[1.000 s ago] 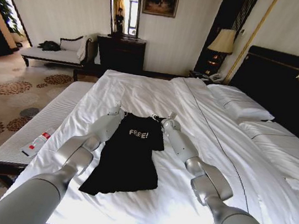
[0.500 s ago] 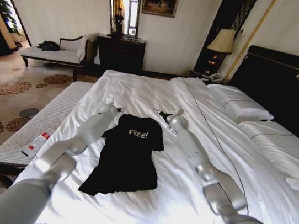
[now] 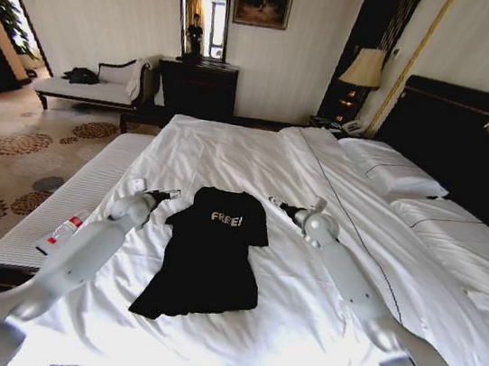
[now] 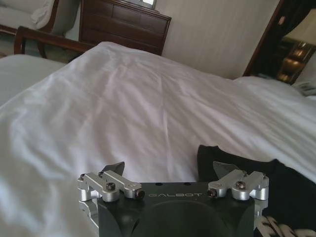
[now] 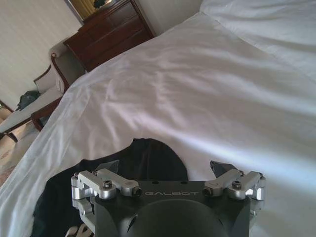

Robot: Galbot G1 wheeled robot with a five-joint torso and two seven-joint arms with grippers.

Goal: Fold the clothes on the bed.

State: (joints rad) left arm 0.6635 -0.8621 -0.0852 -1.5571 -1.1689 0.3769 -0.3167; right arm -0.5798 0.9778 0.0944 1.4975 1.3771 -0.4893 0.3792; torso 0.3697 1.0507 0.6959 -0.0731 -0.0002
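The left hand (image 3: 162,195) hovers wide open just beside the T-shirt's (image 3: 209,255) left sleeve. The shirt lies flat, lettering up, mid-bed (image 3: 257,157) on white sheets. The right hand (image 3: 280,205) hovers equally wide by the other sleeve. Folding seems unstarted; the next move calls for drawing both hands back past the sleeves.

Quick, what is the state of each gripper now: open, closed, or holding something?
Left gripper: open, empty, beside the T-shirt's left sleeve.
Right gripper: open, empty, beside its right sleeve.
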